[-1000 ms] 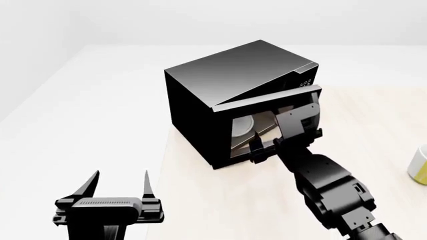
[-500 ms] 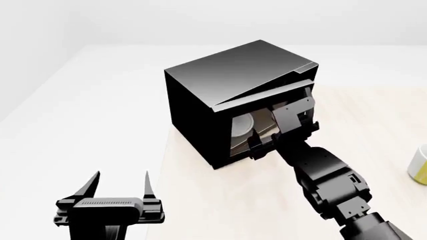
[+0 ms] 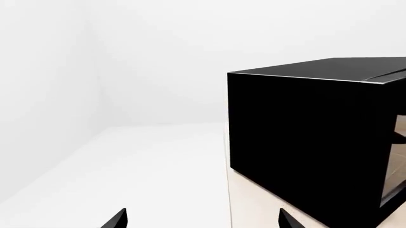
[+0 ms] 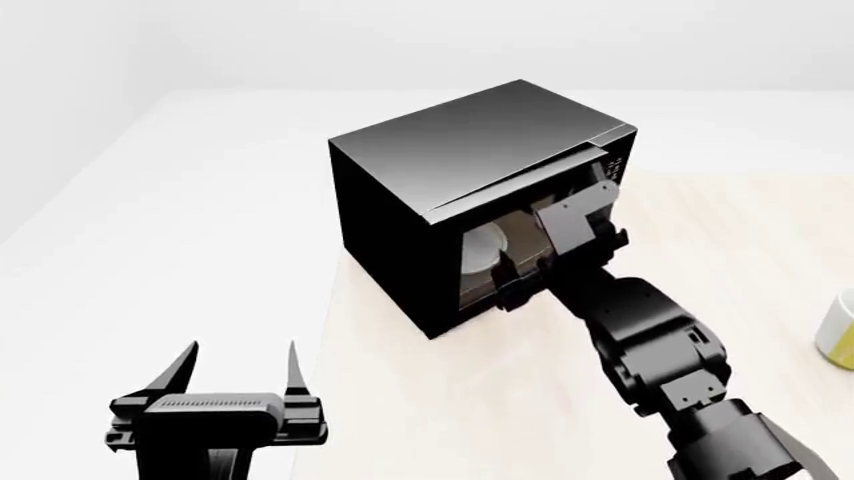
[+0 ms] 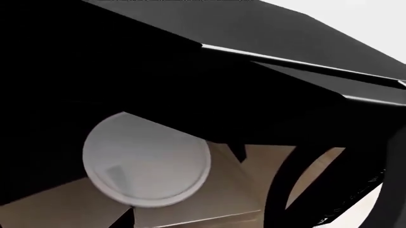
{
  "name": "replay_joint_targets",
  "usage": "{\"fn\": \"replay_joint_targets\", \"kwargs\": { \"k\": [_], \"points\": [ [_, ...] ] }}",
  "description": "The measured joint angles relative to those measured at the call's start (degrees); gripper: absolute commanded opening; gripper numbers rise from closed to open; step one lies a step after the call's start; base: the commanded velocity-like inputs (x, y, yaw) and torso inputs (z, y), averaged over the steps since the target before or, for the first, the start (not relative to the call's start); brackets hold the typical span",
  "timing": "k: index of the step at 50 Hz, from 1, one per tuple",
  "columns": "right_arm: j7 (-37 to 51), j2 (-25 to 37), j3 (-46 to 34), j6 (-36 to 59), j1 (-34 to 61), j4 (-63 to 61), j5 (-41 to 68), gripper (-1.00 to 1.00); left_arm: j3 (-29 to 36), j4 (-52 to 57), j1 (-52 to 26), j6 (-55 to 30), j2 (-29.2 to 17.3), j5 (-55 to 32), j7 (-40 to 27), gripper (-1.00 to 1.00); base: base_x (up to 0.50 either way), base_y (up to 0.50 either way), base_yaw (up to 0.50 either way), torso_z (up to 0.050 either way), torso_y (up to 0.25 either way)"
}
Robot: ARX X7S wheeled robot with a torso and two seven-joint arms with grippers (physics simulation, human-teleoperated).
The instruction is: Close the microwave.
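1. Left wrist view: the microwave (image 3: 317, 142) fills the side toward 3 o'clock, a big rigid black box seated on the pale counter (image 3: 244, 204). It looks heavy enough to stay put under a push on its door. The left end effector's (image 3: 201, 219) two finger tips show spread wide, holding nothing, well apart from the box. Around it are plain white walls and a white floor.

2. Head view: the microwave (image 4: 454, 190) sits at the counter's (image 4: 441, 410) far-left corner, about 12 o'clock from the robot. Its door (image 4: 561, 210) stands only slightly ajar. The right end effector (image 4: 554, 262) is against the door's outer face; whether its fingers are parted or together I cannot tell. The left end effector (image 4: 240, 380) hangs at 7 o'clock, wide and empty. A yellowish cup (image 4: 838, 330) stands at 3 o'clock, well clear.

3. Right wrist view: the white turntable plate (image 5: 146, 159) shows through the door window, with the curved handle (image 5: 298, 175) close by. The door is stiff and hinged, so I judge that flat pressure near the handle edge, far from the hinge, would swing it easiest; no grip is needed. The glass plate is fragile, so a gentle shove seems wise.
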Motion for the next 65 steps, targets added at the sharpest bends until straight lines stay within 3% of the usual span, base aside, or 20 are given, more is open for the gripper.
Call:
{"fn": "replay_joint_targets", "kwargs": {
  "k": [35, 65],
  "points": [
    [-6.1, -1.8, -1.4, -6.5, 3.4, 9.6, -0.8, 1.00, 0.6, -0.8, -0.1, 0.7, 0.0, 0.1, -0.2, 1.00, 0.00, 0.00, 0.00, 0.000, 0.000],
    [12.1, 8.4, 4.8, 6.1, -9.0, -27.3, 5.2, 1.00, 0.8, -0.9, -0.3, 0.7, -0.3, -0.2, -0.4, 1.00, 0.00, 0.00, 0.00, 0.000, 0.000]
  ]
}}
